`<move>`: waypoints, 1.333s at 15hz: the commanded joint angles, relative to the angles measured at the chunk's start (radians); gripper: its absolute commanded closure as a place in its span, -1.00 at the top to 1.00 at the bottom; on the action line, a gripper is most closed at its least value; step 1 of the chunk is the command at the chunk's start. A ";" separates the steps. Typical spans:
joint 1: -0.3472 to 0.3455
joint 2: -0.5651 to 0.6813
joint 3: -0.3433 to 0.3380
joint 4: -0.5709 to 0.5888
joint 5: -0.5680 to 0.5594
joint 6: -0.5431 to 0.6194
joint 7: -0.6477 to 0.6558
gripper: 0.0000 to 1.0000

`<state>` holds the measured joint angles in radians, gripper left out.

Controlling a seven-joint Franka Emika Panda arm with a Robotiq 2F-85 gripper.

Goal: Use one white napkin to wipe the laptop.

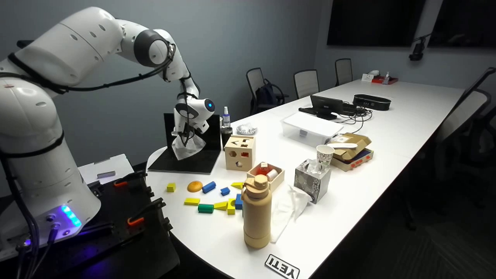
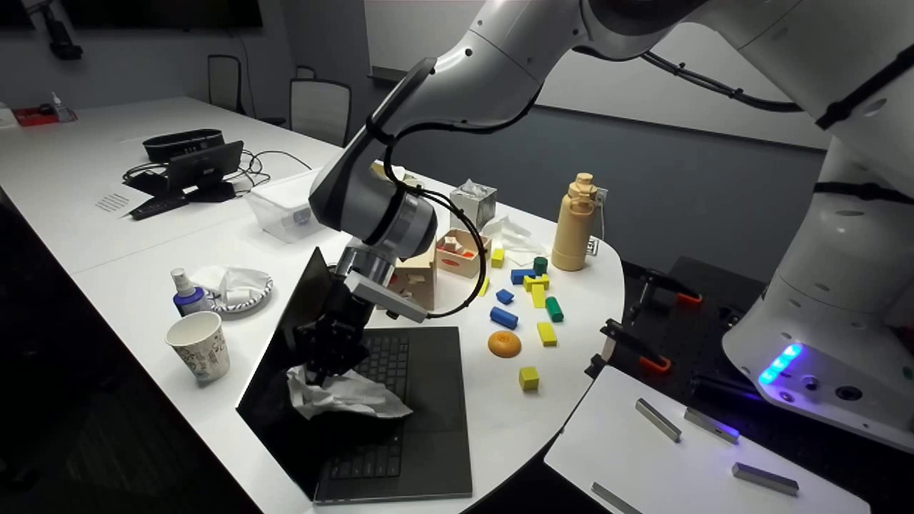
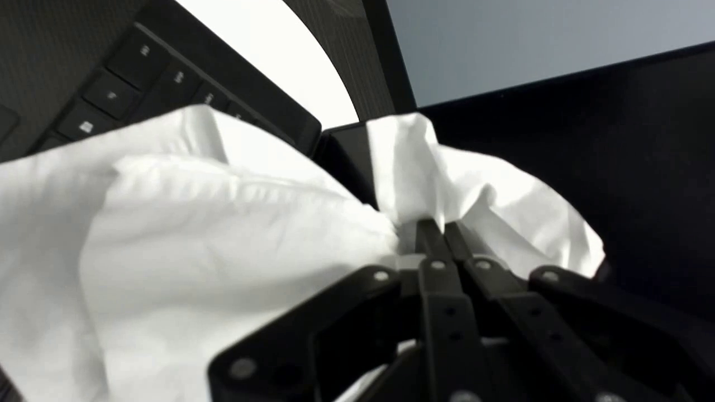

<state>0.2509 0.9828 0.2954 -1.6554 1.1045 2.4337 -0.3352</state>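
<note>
While the gripper [image 3: 442, 228] clenches a white napkin [image 2: 350, 397] over the open laptop [image 2: 437, 414], near its screen [image 3: 631, 156], fetching looks done; wiping may be under way, though contact is unclear, and most of it probably remains

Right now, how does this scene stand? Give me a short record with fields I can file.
tool: shut on the white napkin
napkin: pinched, loose ends spreading; contact with the screen unclear
laptop: open, keyboard partly hidden from view
behind the screen: paper cup, upright
beside the laptop: wooden shape box
farther off: tan bottle, upright; tissue box; crumpled white sheet between them
</note>
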 commanded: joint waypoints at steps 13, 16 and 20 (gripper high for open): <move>-0.095 -0.040 0.124 -0.033 1.036 0.416 -0.812 -0.99; -0.086 -0.053 0.077 -0.023 1.202 0.405 -0.937 -0.99; -0.065 -0.068 0.024 -0.015 1.364 0.397 -1.067 -0.99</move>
<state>0.1556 0.9461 0.3610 -1.6747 2.3699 2.8419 -1.3338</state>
